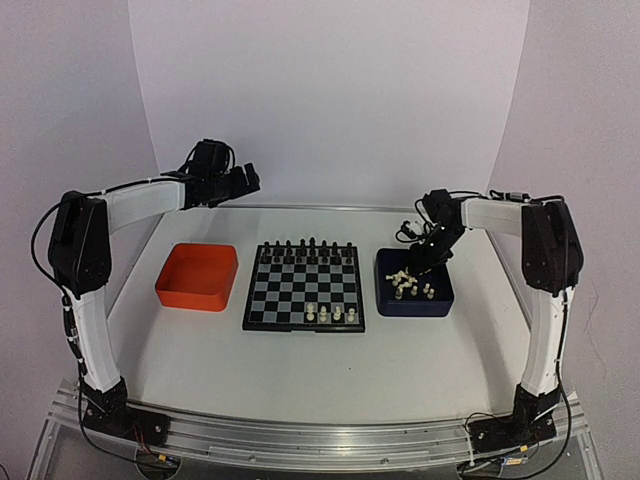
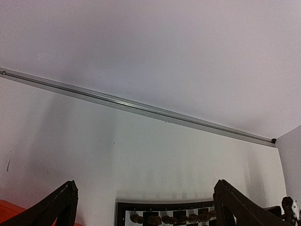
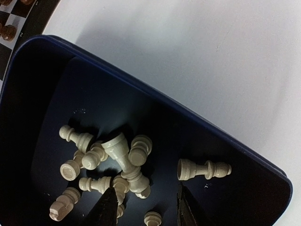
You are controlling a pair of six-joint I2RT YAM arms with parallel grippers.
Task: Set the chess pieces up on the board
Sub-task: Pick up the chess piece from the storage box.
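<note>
The right gripper [image 3: 148, 209] hangs inside the dark blue tray [image 3: 94, 84], at 3 o'clock of the board [image 1: 300, 285]. Its jaws are partly apart and grip nothing. The chess pieces [image 3: 117, 160] lie heaped under it, and 4 more stand along the board's 6 o'clock edge. The left gripper [image 2: 146, 186], at the board's 10 o'clock, gapes wide and empty.

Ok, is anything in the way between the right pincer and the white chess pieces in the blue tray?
Nothing visible. The right pincer hangs inside the dark blue tray, directly over the loose pile of cream chess pieces, jaws apart. Only the tray's own wall surrounds them.
</note>
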